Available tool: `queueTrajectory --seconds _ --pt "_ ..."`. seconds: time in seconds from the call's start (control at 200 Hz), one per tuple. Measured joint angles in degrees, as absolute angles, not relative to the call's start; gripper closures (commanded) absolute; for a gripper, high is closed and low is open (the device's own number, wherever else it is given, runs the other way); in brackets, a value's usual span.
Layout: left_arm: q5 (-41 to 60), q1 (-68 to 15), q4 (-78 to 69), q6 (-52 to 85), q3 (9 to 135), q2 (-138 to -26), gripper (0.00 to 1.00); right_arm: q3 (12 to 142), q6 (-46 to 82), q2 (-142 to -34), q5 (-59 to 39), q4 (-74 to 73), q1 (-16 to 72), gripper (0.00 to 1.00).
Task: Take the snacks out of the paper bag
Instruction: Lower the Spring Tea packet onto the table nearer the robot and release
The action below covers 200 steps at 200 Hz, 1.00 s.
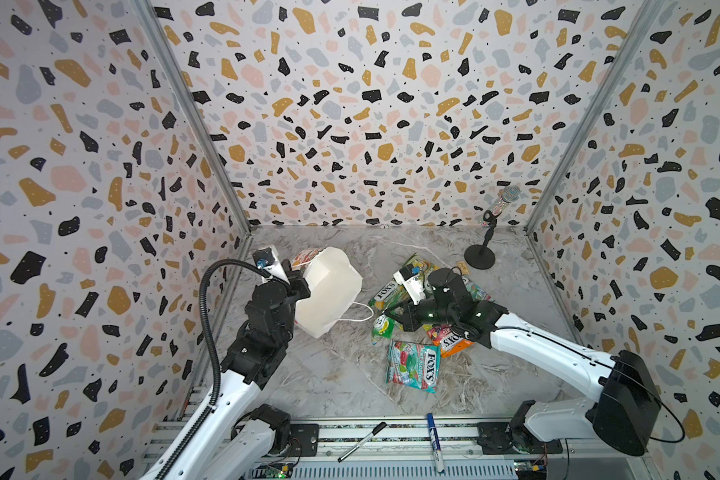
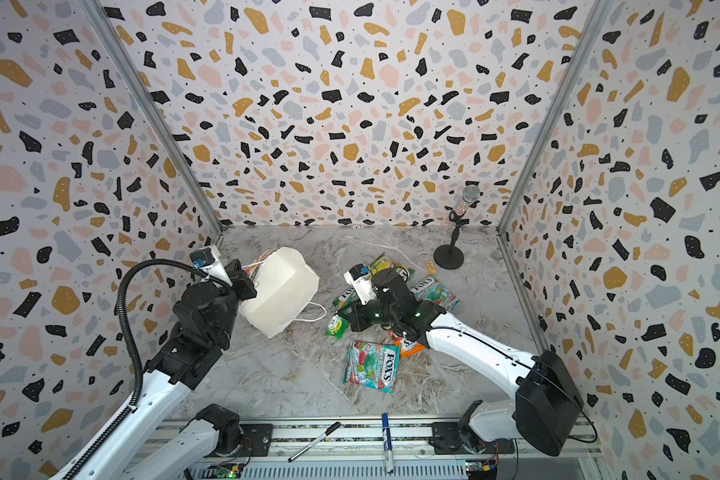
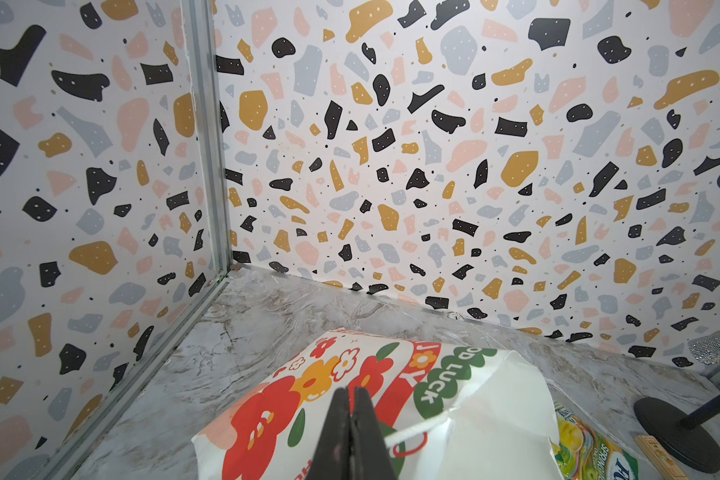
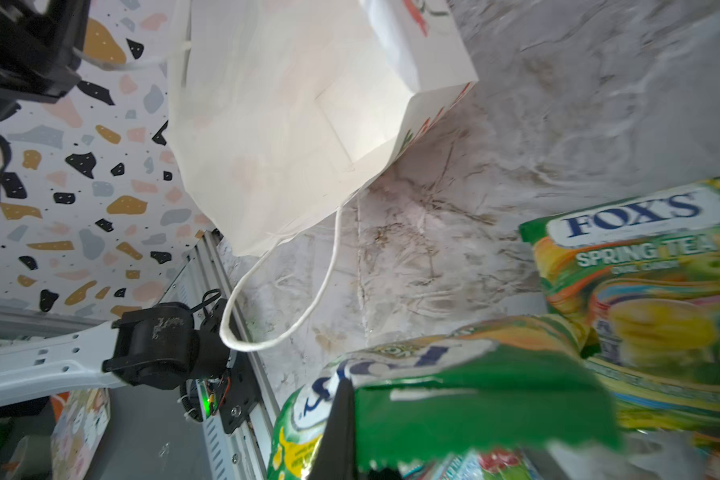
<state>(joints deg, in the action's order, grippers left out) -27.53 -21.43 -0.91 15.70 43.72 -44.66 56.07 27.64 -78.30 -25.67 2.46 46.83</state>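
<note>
The white paper bag [image 1: 329,291] [image 2: 281,289] hangs tipped at the back left, its open mouth facing front right; inside it [image 4: 308,124] I see only white paper. My left gripper [image 1: 305,276] [image 3: 352,390] is shut on one of its cord handles. Several snacks lie in a heap at centre right: a teal packet [image 1: 412,365] [image 2: 371,365], an orange one [image 1: 449,343] and a green-yellow one [image 4: 641,266]. My right gripper [image 1: 387,312] [image 4: 350,390] is shut on the edge of a green packet [image 1: 381,328] [image 4: 474,399], just off the heap.
A glittery microphone on a black stand [image 1: 489,237] rises at the back right. A small wooden piece [image 1: 462,266] lies beside the heap. Two pens [image 1: 360,440] [image 1: 435,442] rest on the front rail. Patterned walls close three sides.
</note>
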Motion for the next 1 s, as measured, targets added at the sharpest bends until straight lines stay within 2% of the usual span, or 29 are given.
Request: queueTrajectory --seconds 0.476,1.001 --pt "-28.18 -21.26 -0.93 15.73 43.35 -44.56 1.0 48.47 33.8 -87.57 -36.45 -14.7 48.49 1.0" --pt "-28.16 -21.21 -1.26 15.73 43.09 -44.36 1.0 47.09 32.14 -91.24 -34.92 -18.0 48.49 1.0"
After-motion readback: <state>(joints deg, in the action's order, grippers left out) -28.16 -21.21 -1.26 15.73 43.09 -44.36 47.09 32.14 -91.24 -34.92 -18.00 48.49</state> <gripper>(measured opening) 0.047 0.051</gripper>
